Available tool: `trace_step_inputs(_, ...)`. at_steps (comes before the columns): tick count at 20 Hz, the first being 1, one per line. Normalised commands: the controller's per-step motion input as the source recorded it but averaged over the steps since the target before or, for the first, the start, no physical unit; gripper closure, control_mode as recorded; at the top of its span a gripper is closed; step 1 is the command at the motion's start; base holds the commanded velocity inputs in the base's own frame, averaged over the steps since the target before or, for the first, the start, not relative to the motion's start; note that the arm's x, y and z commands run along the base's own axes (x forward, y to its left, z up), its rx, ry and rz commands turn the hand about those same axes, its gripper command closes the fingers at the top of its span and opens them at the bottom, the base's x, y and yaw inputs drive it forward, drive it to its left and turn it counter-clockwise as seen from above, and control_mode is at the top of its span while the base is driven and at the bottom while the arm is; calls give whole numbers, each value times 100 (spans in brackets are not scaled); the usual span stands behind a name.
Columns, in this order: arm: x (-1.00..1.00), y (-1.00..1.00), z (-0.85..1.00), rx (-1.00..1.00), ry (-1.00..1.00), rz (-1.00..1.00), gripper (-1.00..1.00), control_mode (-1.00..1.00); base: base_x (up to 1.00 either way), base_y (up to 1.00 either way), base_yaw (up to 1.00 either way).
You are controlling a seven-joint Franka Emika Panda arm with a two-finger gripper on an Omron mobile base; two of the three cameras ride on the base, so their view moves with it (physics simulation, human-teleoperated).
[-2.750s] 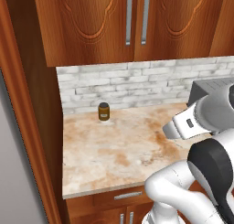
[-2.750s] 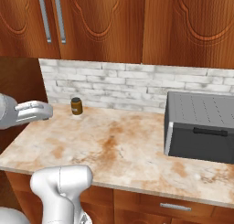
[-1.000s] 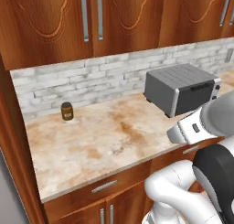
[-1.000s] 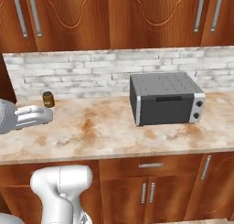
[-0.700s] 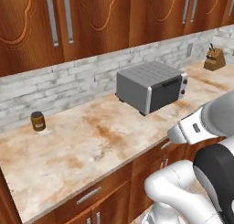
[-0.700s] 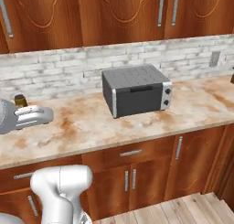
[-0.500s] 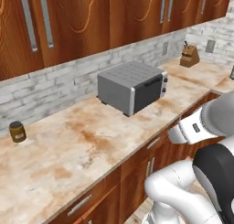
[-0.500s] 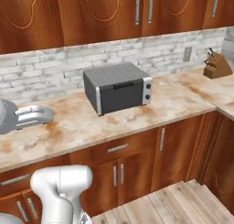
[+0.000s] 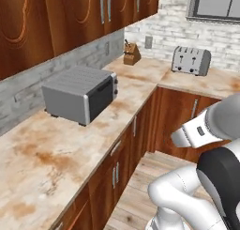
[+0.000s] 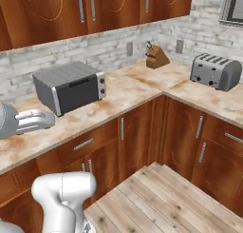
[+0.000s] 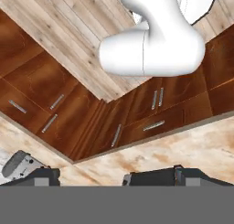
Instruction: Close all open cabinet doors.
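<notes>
The tall reddish-brown cabinet doors [image 9: 89,13] hang above the counter with long silver bar handles; those in view, also cabinet doors [image 10: 109,8], lie flush with one another. My gripper [image 11: 105,177] is open, its two dark fingertips [image 11: 39,176] set wide apart with nothing between them. It hangs low in front of the counter, well below the doors: gripper [image 10: 50,117] at the left edge of the right base view, gripper [image 9: 176,137] at the right of the left base view. The hand view looks down on the floor and the base cabinet fronts.
A grey toaster oven [image 9: 79,93] sits on the marble counter [image 9: 37,168]. A knife block [image 10: 155,58] and a silver toaster [image 10: 214,71] stand near the counter's corner. A window [image 9: 215,3] is on the far wall. Wooden floor [image 10: 156,203] lies open in front of the base cabinets.
The whole picture has swept sideways along the counter: the camera moved. The small jar left the views; the corner, knife block, toaster and window came in. The gripper stayed open.
</notes>
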Motion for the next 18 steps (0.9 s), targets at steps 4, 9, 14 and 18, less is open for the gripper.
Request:
trace_step_inputs(4,0,0,0,0,0,0,-100,100,-17,-48,-51)
trace_step_inputs(9,0,0,0,0,0,0,-100,100,-21,-49,-50)
trace_step_inputs(14,0,0,0,0,0,0,-100,100,-23,-53,-48)
trace_step_inputs(18,0,0,0,0,0,0,-100,100,-20,-58,-47)
